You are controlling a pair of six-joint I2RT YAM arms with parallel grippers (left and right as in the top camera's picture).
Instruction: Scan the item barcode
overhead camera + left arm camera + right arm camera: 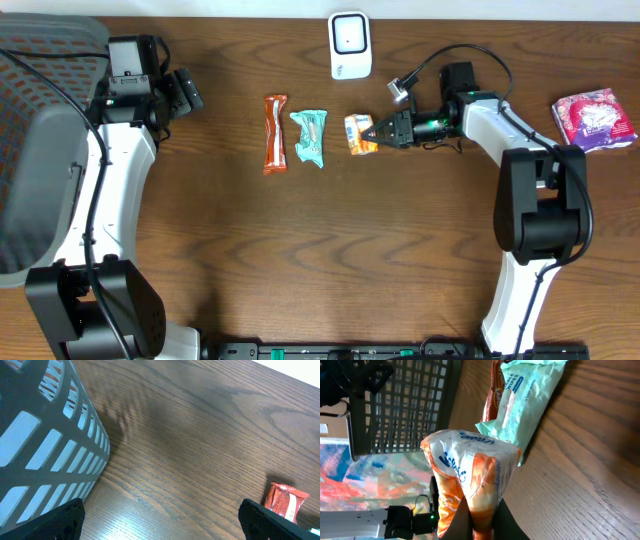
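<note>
Wooden tabletop (pixel 350 250): right hand (pixel 378 131) pinches orange packet (pixel 358 133) by one end, seemingly to present its barcode to the scanner (pixel 350 45); left hand (pixel 188 92) spread, idle.

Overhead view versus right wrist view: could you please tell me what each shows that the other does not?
Only overhead: the white scanner, the purple packet and the open left gripper. Only right wrist: the blue lettering on the orange packet. Both: that packet pinched in the right gripper, the teal wipes packet, the red bar and the basket.
</note>
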